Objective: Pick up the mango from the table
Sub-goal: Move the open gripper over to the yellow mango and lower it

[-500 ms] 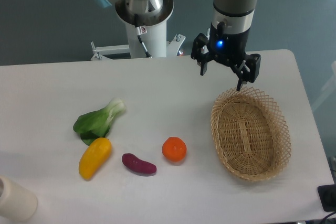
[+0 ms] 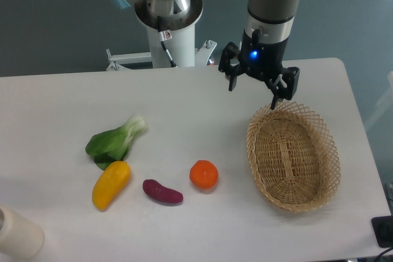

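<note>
The jaws stood wide apart and held nothing, the gripper (image 2: pixel 253 93) hanging above the far side of the table (image 2: pixel 55 108), just beyond the upper rim of the wicker basket (image 2: pixel 293 155). One fingertip appeared to sit high over that rim, but a low sweep from there could have clipped the weave and dragged the basket. The mango (image 2: pixel 110 184) lay well apart from the gripper, toward the near left of the table, angled with its orange end lower and to the left. Its upper end lay just beside, perhaps touching, the leafy green vegetable (image 2: pixel 113 141), so a descent placed too far up could have pinched leaves along with the fruit. The purple sweet potato (image 2: pixel 162 191) lay near its right side, and wide jaws set crosswise might have nudged it. The round orange (image 2: pixel 204 174) sat further right, on the direct line between gripper and mango, and a low crossing could have rolled it. The mango's smooth, rounded skin looked likely to slip if gripped off-centre or along its length.
</note>
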Tool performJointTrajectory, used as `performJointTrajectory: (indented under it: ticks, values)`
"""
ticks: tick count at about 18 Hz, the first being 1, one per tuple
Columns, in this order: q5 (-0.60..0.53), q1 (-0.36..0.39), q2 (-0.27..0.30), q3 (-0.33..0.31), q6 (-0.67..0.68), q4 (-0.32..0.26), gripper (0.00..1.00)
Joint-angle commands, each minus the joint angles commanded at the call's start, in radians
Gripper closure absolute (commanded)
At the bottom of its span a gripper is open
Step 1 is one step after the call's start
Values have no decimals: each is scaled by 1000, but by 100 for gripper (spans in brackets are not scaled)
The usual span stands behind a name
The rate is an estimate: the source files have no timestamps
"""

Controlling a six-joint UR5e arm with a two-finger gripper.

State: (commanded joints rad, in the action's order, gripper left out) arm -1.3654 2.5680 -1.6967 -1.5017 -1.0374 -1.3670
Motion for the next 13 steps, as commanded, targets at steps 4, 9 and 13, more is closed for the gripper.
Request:
performJointTrajectory:
  ticks: [4,9,13]
  values:
    - [8,-96,-8,-92,135,156,0]
    - [5,-254,-66,-249,338,411,0]
    - [-26,-373,-168,-242,479,485,0]
